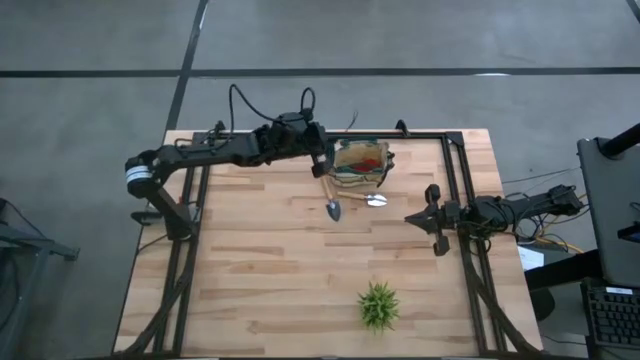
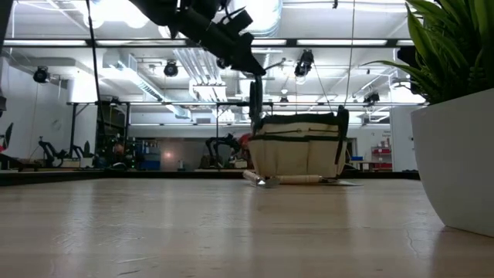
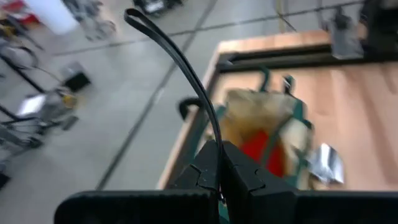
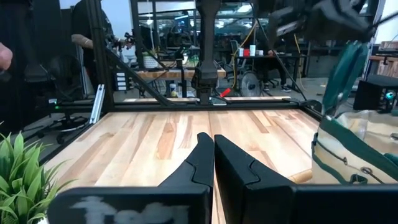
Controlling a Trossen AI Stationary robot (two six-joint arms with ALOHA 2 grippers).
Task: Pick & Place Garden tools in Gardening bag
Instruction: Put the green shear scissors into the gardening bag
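- Left gripper [image 1: 318,160] over table's [image 1: 260,270] far edge, just left of gardening bag [image 1: 360,165], pinching a thin dark curved strip [image 3: 180,68]; could drop outside the bag if let go early
- Trowel [image 1: 331,198] + small silvery tool [image 1: 376,200] flat on table in front of bag, wooden handle near bag base
- Bag upright, tan w/ green trim, red inside
- Right gripper [image 1: 436,222] pressed together, idle at right edge

We see a spiky green plant [image 1: 379,306] standing on the near part of the wooden table [image 1: 260,270], its white pot [image 2: 455,166] looming large in the low view; beyond the table lie a grey floor [image 1: 90,60] and a cluttered workshop
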